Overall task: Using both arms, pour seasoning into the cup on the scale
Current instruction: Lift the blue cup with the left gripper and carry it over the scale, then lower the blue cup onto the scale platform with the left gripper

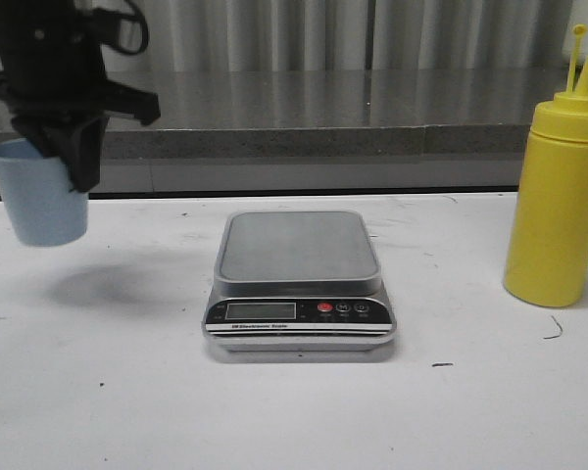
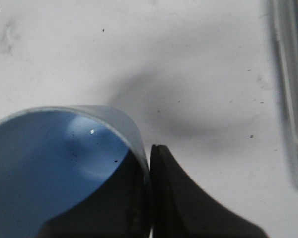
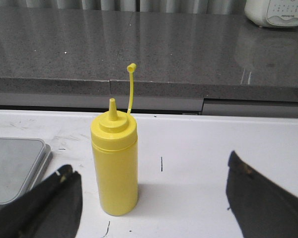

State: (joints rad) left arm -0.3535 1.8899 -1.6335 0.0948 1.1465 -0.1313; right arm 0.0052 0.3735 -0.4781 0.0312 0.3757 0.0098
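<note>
On the black panel of the one scale (image 1: 300,276), small white writing stands under the display, too small to read, beside one red button (image 1: 324,307). The left gripper (image 1: 71,147) grips the single blue cup (image 1: 37,193) above the table (image 1: 108,392), left of the scale. The right gripper (image 3: 151,198) is spread wide before the one yellow seasoning bottle (image 3: 114,163), not touching it.

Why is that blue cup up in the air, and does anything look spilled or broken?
Nothing stands out as spilled or damaged. The cup is off the table because the left pincer grips its rim; its shadow lies on the table below. The scale platform is bare, and the yellow bottle stands upright, cap off.
</note>
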